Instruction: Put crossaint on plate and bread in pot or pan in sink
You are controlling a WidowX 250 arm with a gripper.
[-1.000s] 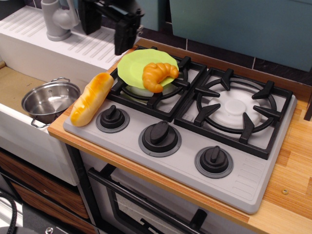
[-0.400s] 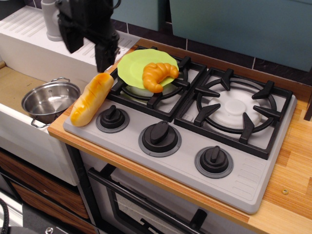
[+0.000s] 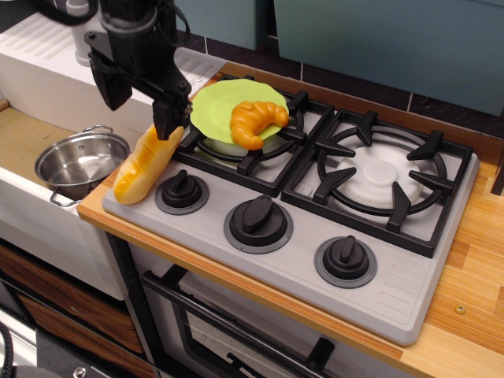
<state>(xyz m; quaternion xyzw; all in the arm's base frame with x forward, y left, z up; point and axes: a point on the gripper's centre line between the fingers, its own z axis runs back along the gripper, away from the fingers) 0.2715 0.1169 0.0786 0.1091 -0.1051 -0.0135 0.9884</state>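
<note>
The hand [image 3: 135, 104] hangs wide open over the far end of the bread [image 3: 144, 164], gripping nothing; crossaint [image 3: 255, 120] lies on the plate [image 3: 214, 108].

Crossaint [image 3: 253, 120] on plate [image 3: 216, 106]; bread [image 3: 140, 167] right of pot [image 3: 79, 163].

No readable text, label, brand, number or sign shows anywhere: the stove [image 3: 315, 236] knobs carry no legible markings.
</note>
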